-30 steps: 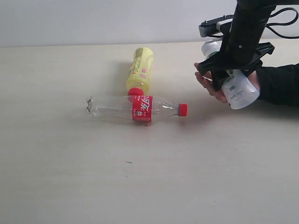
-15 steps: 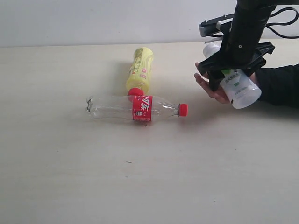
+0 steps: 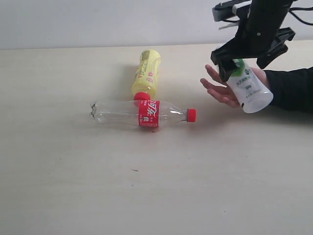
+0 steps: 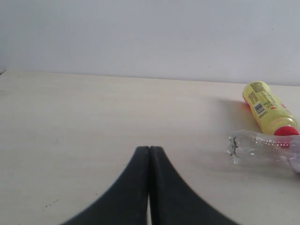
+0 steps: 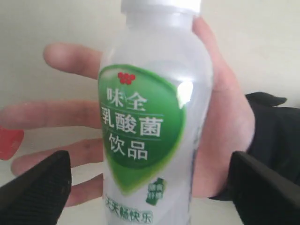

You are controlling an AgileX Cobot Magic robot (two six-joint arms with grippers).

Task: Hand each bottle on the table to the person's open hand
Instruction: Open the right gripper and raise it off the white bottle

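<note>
Right wrist: right pincer (image 5: 150,161) apart, clear of white bottle (image 5: 145,93) in open hand (image 5: 227,122). Left wrist only: left pincer (image 4: 149,157) together.

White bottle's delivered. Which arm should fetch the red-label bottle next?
Probably right: the right gripper is open just above the person's hand, near the red-label bottle. The left gripper is shut and farther off.

White btl (image 3: 252,93) in palm (image 3: 219,91); yellow btl (image 3: 147,71), clear btl (image 3: 117,112) lying.
</note>
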